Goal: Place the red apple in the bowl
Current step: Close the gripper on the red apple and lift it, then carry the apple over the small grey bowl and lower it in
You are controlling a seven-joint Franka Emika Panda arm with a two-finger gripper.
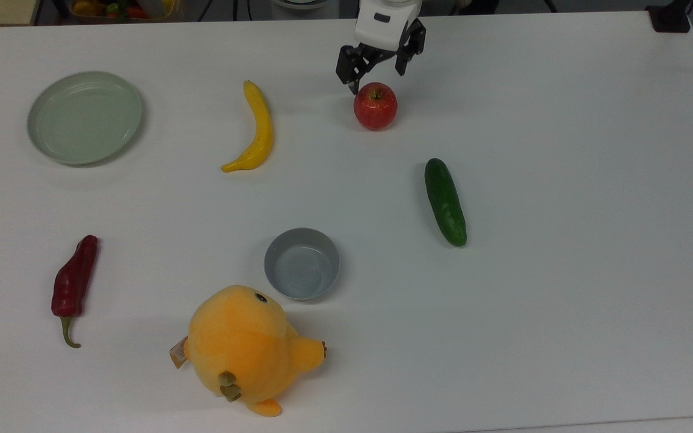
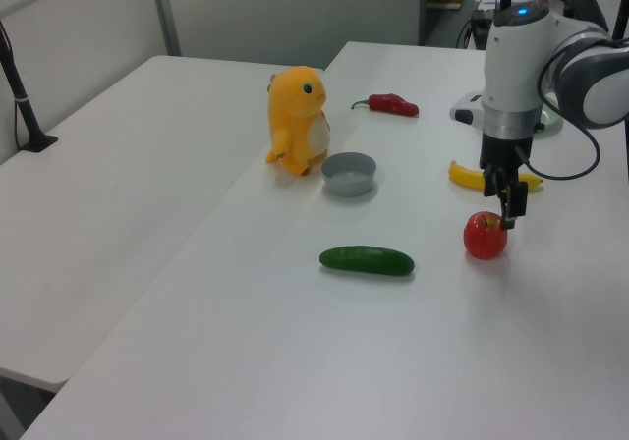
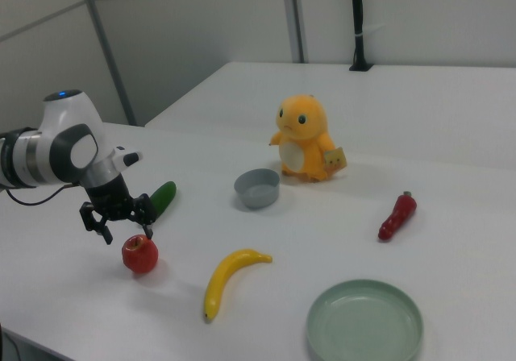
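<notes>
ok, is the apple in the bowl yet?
No: the red apple sits on the table under the open gripper, and the grey bowl is empty.

Spread fingers [image 3: 107, 233] just above red apple [image 3: 139, 254], grey bowl [image 3: 257, 188] well apart.

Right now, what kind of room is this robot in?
Probably a robot lab or office: a white worktable set out with a red apple, a bowl and a plush toy, with grey partition walls behind.

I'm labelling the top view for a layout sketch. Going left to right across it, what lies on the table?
Chili → plate → plush toy → banana → bowl → apple, with the hand just above it → cucumber.
</notes>
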